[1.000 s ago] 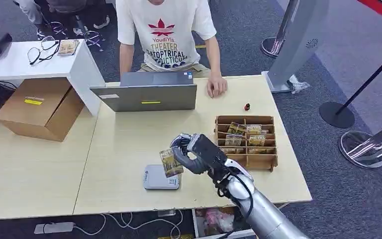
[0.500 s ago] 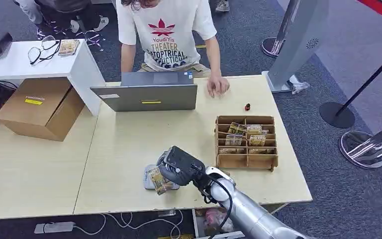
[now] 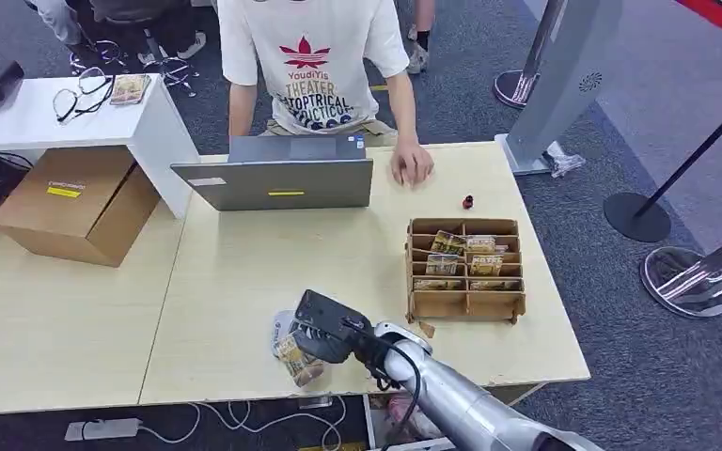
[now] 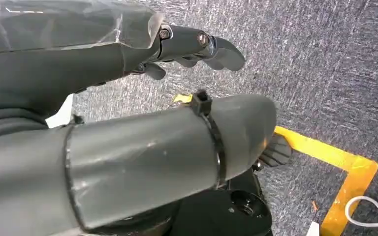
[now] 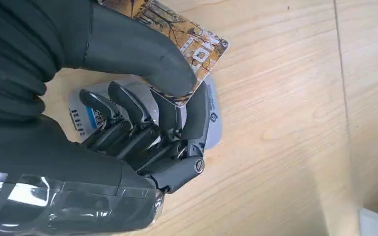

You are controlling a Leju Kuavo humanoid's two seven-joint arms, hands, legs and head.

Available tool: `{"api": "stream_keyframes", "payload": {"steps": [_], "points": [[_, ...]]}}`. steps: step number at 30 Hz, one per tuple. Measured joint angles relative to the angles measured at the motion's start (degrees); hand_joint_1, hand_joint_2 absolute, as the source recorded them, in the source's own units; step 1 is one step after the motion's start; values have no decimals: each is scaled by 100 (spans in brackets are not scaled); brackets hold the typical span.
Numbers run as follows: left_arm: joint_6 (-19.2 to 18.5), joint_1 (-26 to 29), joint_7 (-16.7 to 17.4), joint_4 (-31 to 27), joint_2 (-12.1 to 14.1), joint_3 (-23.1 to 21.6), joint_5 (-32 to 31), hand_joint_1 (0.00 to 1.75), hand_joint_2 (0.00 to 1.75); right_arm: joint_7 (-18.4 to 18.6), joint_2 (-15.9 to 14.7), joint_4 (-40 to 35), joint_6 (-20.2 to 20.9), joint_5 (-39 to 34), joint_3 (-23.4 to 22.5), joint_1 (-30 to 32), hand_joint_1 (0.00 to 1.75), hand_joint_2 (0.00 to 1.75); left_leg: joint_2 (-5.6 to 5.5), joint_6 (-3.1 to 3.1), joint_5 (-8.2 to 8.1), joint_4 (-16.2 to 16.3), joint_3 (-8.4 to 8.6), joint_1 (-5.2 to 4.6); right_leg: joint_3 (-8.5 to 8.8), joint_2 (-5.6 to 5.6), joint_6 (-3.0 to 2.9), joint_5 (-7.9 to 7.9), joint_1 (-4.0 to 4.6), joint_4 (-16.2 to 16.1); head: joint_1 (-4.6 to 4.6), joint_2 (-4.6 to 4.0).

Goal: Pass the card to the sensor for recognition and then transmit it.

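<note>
My right hand (image 3: pixel 324 331) holds a brown patterned card (image 3: pixel 293 358) low over the grey sensor pad (image 3: pixel 283 328) near the table's front edge. In the right wrist view the thumb (image 5: pixel 142 51) presses the card (image 5: pixel 197 42) against the fingers, and the pad (image 5: pixel 210 123) lies just under them. Whether card and pad touch is unclear. My left hand (image 4: pixel 142 103) hangs over the grey carpet with its fingers apart and nothing in them.
A wooden compartment box (image 3: pixel 466 269) with several more cards stands to the right of the pad. A grey laptop (image 3: pixel 280 178) is at the table's far side, where a person rests a hand (image 3: pixel 410 163). A cardboard box (image 3: pixel 75 202) sits at the left.
My right hand has carried the card down and toward the table's front edge, from above the pad to low over it.
</note>
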Motion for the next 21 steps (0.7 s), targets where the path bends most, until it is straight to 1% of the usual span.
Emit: {"api": "stream_keyframes", "payload": {"steps": [5, 13, 18, 19, 21], "points": [[0, 3, 41, 0, 2, -57, 37, 0, 0, -33, 17, 283, -33, -48, 33, -109, 175, 175, 0, 0, 0, 0, 0, -1, 0, 0, 0, 0, -1, 0, 0, 0], [0, 3, 63, 0, 7, -72, 39, 0, 0, -46, 24, 365, -53, -68, 39, -162, 175, 175, 0, 0, 0, 0, 2, -1, 0, 0, 0, 0, -1, -1, 0, 0], [2, 3, 127, 0, 24, -120, 59, 0, 0, -72, 24, 673, -199, -190, 31, -362, 175, 175, 1, 0, 1, 0, 5, 0, 2, 1, -1, 1, 0, 0, 0, 0], [75, 2, 96, 0, 22, -127, 94, 0, 0, -81, 24, 704, -205, -197, 15, -378, 175, 175, 1, -1, 1, 1, 6, 0, 2, 1, -1, 1, 0, 0, 0, 0], [313, 2, -88, 0, -20, -127, 175, 0, 0, -107, 15, 723, -197, -201, -13, -380, 175, 175, 1, 0, 1, 2, 6, -1, 2, 1, -1, 1, -1, -1, -2, 0]]}}
